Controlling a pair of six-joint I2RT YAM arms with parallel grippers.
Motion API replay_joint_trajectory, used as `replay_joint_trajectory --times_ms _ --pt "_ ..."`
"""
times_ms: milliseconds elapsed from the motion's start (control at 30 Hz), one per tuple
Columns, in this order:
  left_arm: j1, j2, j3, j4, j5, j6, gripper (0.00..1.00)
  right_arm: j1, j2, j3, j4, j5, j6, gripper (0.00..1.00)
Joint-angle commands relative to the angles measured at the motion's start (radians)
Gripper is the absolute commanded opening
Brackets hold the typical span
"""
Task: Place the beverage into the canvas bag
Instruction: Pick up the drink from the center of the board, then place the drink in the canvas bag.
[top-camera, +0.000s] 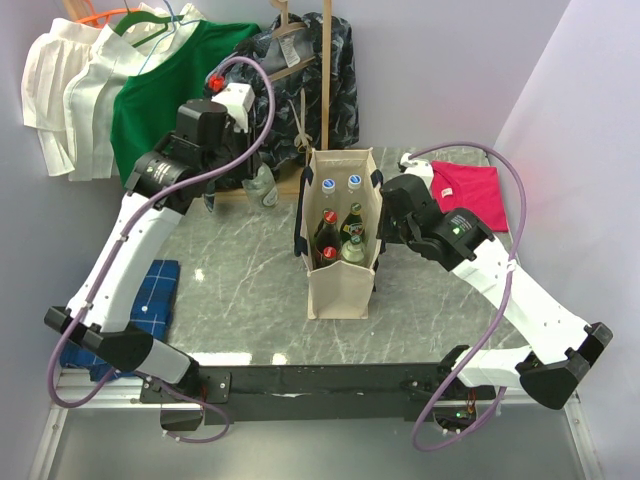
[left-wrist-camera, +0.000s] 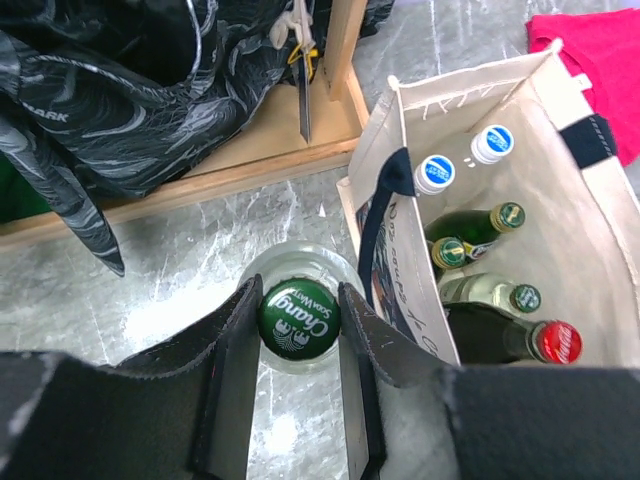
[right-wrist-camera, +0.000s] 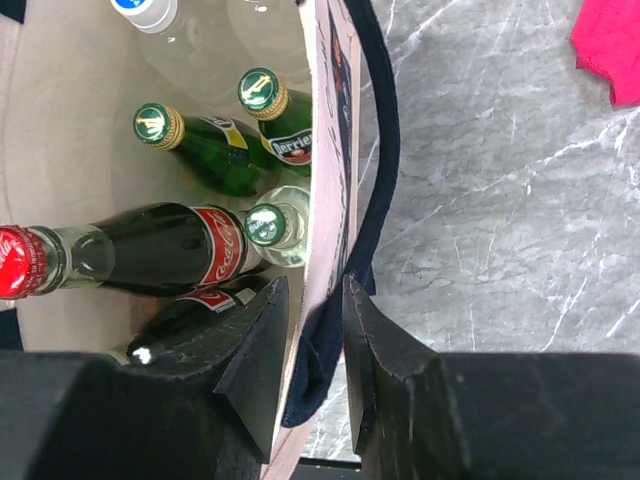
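Note:
The beverage (left-wrist-camera: 299, 318), a clear glass bottle with a green Chang cap, hangs above the marble just left of the canvas bag (left-wrist-camera: 590, 230). My left gripper (left-wrist-camera: 298, 292) is shut on its cap from above, one finger on each side. From the top camera the bottle (top-camera: 264, 189) shows under that gripper (top-camera: 252, 176), beside the upright cream bag (top-camera: 340, 290). My right gripper (right-wrist-camera: 315, 290) straddles the bag's right wall (right-wrist-camera: 322, 150) and navy handle (right-wrist-camera: 385, 150), one finger inside and one outside, jaws apart and loose about the cloth. It sits at the bag's right rim (top-camera: 385, 222).
Several bottles (top-camera: 340, 235) stand inside the bag: cola, green glass and blue-capped water. Behind it a wooden stand (top-camera: 325, 80) holds a dark patterned garment (top-camera: 300, 70); green (top-camera: 165, 90) and white shirts hang at left. A red cloth (top-camera: 472, 192) lies right, a blue plaid cloth (top-camera: 155, 290) left.

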Motion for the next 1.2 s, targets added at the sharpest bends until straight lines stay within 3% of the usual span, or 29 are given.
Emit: replay_joint_trajectory --times_ms 0,467,667,967,1167 --pt "0.0 -0.075 0.118 0.116 0.041 0.043 0.01 -0.006 0.0 0.009 0.037 -0.007 -0.003 0.36" --pt "-0.002 -0.153 0.141 0.103 0.309 0.058 0.01 -0.006 0.031 0.023 0.037 0.008 0.004 0.36" --pt "-0.004 -0.155 0.189 0.094 0.372 0.061 0.01 -0.006 0.039 0.02 0.038 0.007 0.012 0.26" --pt "-0.027 -0.141 0.228 0.106 0.485 0.055 0.01 -0.006 0.037 0.019 0.021 0.023 0.02 0.01" --pt "-0.086 -0.109 0.267 0.108 0.498 0.055 0.01 -0.008 0.025 0.016 0.014 0.04 0.027 0.0"
